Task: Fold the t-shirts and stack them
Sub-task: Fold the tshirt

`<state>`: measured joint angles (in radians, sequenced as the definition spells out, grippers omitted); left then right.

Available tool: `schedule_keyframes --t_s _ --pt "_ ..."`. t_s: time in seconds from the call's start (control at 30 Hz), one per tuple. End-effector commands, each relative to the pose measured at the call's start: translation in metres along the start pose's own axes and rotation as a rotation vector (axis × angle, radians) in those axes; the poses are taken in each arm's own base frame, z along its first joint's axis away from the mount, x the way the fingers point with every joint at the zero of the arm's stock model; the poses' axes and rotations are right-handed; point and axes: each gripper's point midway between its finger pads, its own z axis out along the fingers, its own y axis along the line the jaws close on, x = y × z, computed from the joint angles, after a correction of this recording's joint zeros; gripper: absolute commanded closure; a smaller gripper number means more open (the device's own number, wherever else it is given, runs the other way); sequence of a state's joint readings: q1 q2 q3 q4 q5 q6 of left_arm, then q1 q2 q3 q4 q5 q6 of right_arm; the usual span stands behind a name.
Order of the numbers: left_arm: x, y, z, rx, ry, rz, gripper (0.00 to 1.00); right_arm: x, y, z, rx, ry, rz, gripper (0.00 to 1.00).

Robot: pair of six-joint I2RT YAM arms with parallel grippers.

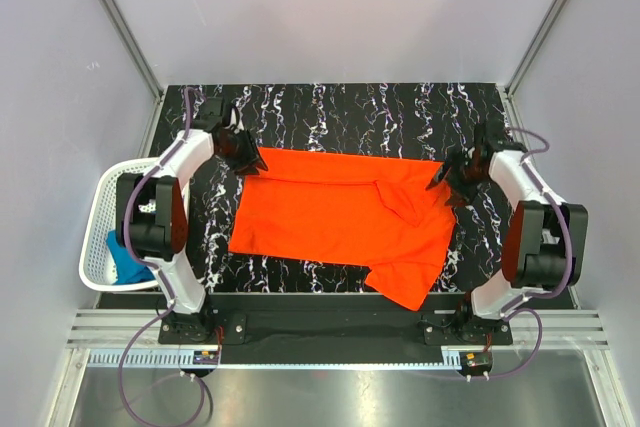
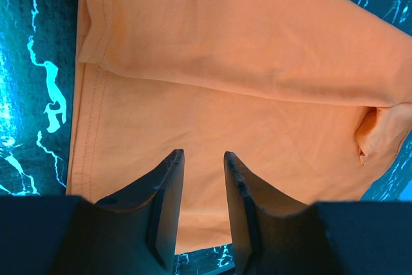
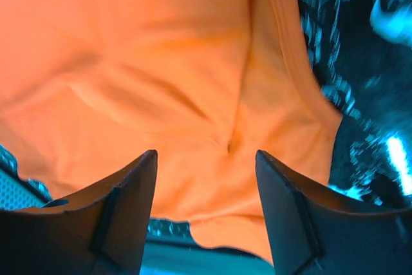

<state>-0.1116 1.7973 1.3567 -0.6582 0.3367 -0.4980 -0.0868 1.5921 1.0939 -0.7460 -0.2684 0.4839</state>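
A bright orange-red t-shirt (image 1: 330, 212) lies spread across the black marbled table (image 1: 350, 112), with one part trailing toward the near right edge. My left gripper (image 1: 246, 159) hovers over its far left corner. In the left wrist view the left gripper (image 2: 203, 152) is open with a narrow gap, and only the flat orange-red shirt (image 2: 244, 62) shows below it. My right gripper (image 1: 446, 181) is at the shirt's far right corner. In the right wrist view the right gripper (image 3: 206, 152) is open wide above the wrinkled orange-red shirt (image 3: 161, 62) and grips nothing. A teal blue t-shirt (image 1: 125, 265) lies in the basket.
A white mesh basket (image 1: 95, 237) stands at the table's left side beside the left arm. Grey walls enclose the table at the back and both sides. A metal rail runs along the near edge under both arm bases.
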Motion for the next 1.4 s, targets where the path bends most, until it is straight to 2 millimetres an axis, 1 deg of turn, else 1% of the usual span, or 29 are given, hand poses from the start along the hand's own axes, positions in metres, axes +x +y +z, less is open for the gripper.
schedule_keyframes --t_s 0.0,0.07,0.1,0.13,0.2,0.23,0.33,0.4,0.47,0.5,0.57,0.6,0.77,0.87,0.9,0.93,0.97,1.0,1.03,1.07,1.1,1.13,1.17,1.2,1.23,1.27,1.3,1.33,1.37 --pt "-0.024 -0.018 -0.007 0.048 -0.056 0.027 0.64 -0.03 0.0 -0.016 0.071 -0.091 -0.048 0.3" --pt "-0.031 -0.023 -0.003 0.06 -0.057 0.019 0.64 -0.045 0.01 -0.014 0.058 -0.102 -0.034 0.32" --pt "-0.032 -0.024 0.0 0.064 -0.051 0.015 0.64 -0.05 0.013 -0.012 0.059 -0.11 -0.028 0.35" --pt "-0.036 -0.023 0.007 0.06 -0.044 0.009 0.64 -0.06 0.016 -0.008 0.062 -0.116 -0.025 0.45" --pt "-0.045 -0.024 0.011 0.059 -0.053 0.009 0.64 -0.072 0.02 -0.002 0.063 -0.13 -0.026 0.52" --pt "-0.045 -0.018 0.021 0.049 -0.034 -0.007 0.64 -0.079 0.022 0.005 0.065 -0.126 -0.027 0.59" --pt "-0.052 -0.013 0.031 0.049 -0.022 -0.041 0.64 -0.094 0.029 0.021 0.049 -0.124 -0.025 0.69" --pt "-0.053 -0.004 0.043 0.028 -0.01 -0.061 0.65 -0.104 0.032 0.033 0.043 -0.128 -0.013 0.72" --pt "-0.051 0.005 0.054 0.01 0.009 -0.078 0.65 -0.109 0.03 0.043 0.054 -0.125 -0.005 0.73" --pt "-0.051 0.01 0.059 -0.002 0.009 -0.087 0.65 -0.108 0.027 0.053 0.065 -0.107 -0.002 0.73" --pt "-0.052 0.015 0.067 -0.009 0.011 -0.097 0.65 -0.114 0.026 0.061 0.072 -0.112 -0.009 0.73" --pt "-0.052 0.021 0.075 -0.018 0.022 -0.112 0.65 -0.116 0.023 0.069 0.085 -0.104 -0.008 0.73" --pt "-0.064 0.031 0.086 -0.031 0.007 -0.145 0.65 -0.131 0.018 0.095 0.114 -0.098 -0.013 0.73" --pt "-0.077 0.032 0.089 -0.024 -0.013 -0.162 0.65 -0.148 0.023 0.109 0.116 -0.115 -0.017 0.71" --pt "-0.085 0.029 0.088 -0.014 -0.028 -0.163 0.65 -0.159 0.028 0.115 0.107 -0.127 -0.021 0.71" --pt "-0.085 0.03 0.094 -0.015 -0.02 -0.166 0.65 -0.165 0.031 0.118 0.099 -0.134 -0.029 0.67" --pt "-0.089 0.028 0.094 -0.007 -0.028 -0.168 0.65 -0.168 0.033 0.119 0.103 -0.129 -0.036 0.65" --pt "-0.094 0.023 0.092 0.004 -0.036 -0.171 0.65 -0.182 0.04 0.122 0.091 -0.146 -0.041 0.64" --pt "-0.099 0.019 0.088 0.013 -0.049 -0.164 0.64 -0.187 0.044 0.122 0.083 -0.15 -0.045 0.6" --pt "-0.103 0.014 0.083 0.02 -0.063 -0.155 0.63 -0.188 0.047 0.12 0.084 -0.134 -0.044 0.59" --pt "-0.108 0.01 0.077 0.018 -0.086 -0.136 0.61 -0.202 0.059 0.115 0.064 -0.162 -0.053 0.57" --pt "-0.111 0.008 0.07 0.017 -0.103 -0.124 0.56 -0.207 0.061 0.11 0.081 -0.175 -0.057 0.55" --pt "-0.118 -0.003 0.051 0.03 -0.142 -0.096 0.55 -0.204 0.058 0.102 0.111 -0.156 -0.055 0.48" --pt "-0.115 -0.004 0.045 0.008 -0.152 -0.075 0.54 -0.218 0.069 0.086 0.107 -0.199 -0.069 0.44" --pt "-0.116 -0.007 0.034 0.005 -0.17 -0.063 0.51 -0.223 0.067 0.074 0.148 -0.227 -0.075 0.4" --pt "-0.11 -0.012 0.019 0.0 -0.188 -0.047 0.5 -0.225 0.068 0.051 0.183 -0.249 -0.088 0.3" --pt "-0.105 -0.015 0.009 0.0 -0.199 -0.039 0.49 -0.223 0.07 0.039 0.183 -0.251 -0.088 0.25" --pt "-0.099 -0.017 0.003 -0.001 -0.2 -0.034 0.49 -0.223 0.065 0.026 0.216 -0.265 -0.09 0.18" --pt "-0.091 -0.019 -0.002 -0.003 -0.199 -0.027 0.49 -0.222 0.066 0.016 0.217 -0.277 -0.098 0.13"
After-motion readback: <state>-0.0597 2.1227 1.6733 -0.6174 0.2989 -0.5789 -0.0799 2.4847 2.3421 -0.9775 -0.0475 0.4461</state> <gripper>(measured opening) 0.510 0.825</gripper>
